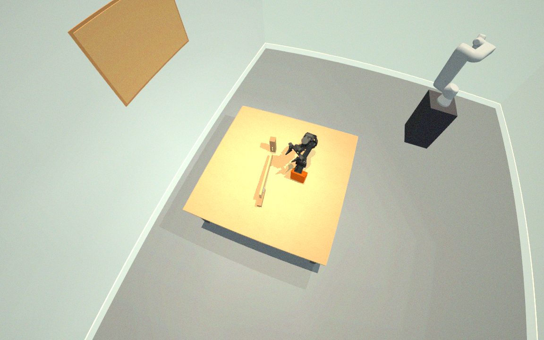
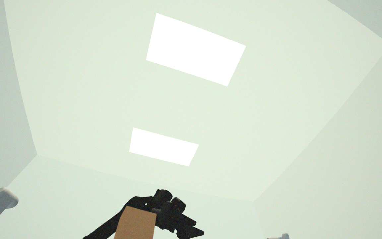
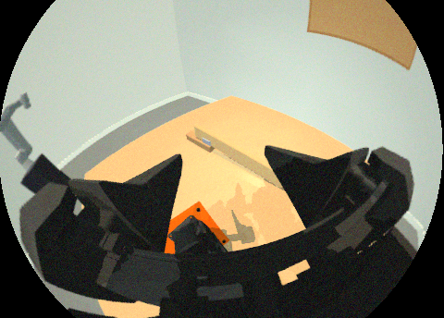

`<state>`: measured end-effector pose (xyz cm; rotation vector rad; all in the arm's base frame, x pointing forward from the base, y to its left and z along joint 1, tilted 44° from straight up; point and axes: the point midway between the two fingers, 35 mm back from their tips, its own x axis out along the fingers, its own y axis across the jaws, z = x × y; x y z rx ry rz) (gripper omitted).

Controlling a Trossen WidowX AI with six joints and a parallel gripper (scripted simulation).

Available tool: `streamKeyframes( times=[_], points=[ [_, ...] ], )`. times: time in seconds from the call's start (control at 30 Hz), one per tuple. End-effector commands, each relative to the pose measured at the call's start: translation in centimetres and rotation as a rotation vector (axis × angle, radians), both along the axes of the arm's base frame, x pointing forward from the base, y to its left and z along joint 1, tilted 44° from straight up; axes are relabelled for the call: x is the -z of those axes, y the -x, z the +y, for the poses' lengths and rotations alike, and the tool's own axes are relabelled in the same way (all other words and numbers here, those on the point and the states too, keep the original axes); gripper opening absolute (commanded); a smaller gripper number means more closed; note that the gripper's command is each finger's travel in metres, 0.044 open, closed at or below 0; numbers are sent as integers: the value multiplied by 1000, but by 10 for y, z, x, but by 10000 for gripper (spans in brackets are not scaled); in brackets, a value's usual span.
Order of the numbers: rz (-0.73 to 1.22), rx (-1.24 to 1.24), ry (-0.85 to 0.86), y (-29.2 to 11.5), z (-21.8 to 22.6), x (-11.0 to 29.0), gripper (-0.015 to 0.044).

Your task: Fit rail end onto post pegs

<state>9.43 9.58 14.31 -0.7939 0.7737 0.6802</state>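
Observation:
The long wooden rail (image 1: pixel 264 179) (image 3: pixel 240 161) lies on the table (image 1: pixel 308 219). Its far end sits at the low footboard block (image 1: pixel 259 202) (image 3: pixel 203 142), and its near end is down on the table just in front of the short wooden post (image 1: pixel 272 143). The pegs are too small to make out. My gripper (image 1: pixel 289 148) (image 3: pixel 225 153) is open and empty. It hangs in the air to the right of the post and of the rail's near end, touching neither. In the exterior view a wooden block (image 2: pixel 136 222) hides part of the dark arm (image 2: pixel 168 207).
The arm's orange base (image 1: pixel 298 176) (image 3: pixel 206 226) stands on the table right of the rail. A white arm on a dark pedestal (image 1: pixel 430 122) stands on the floor far to the right. A brown board (image 1: pixel 130 46) (image 3: pixel 358 17) hangs on the wall.

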Motion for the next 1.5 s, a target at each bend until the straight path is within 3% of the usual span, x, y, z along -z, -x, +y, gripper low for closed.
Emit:
streamKeyframes(
  times=[0.0,0.37,0.77,1.03,1.47],
  points=[
    [-2,0,9,-1,0,0,426],
    [47,-18,549,-71,-1,4,440],
    [437,-181,1008,-160,-56,59,440],
    [780,-365,1109,-187,-118,120,440],
    [797,-378,1110,-188,-129,134,440]
  ],
)
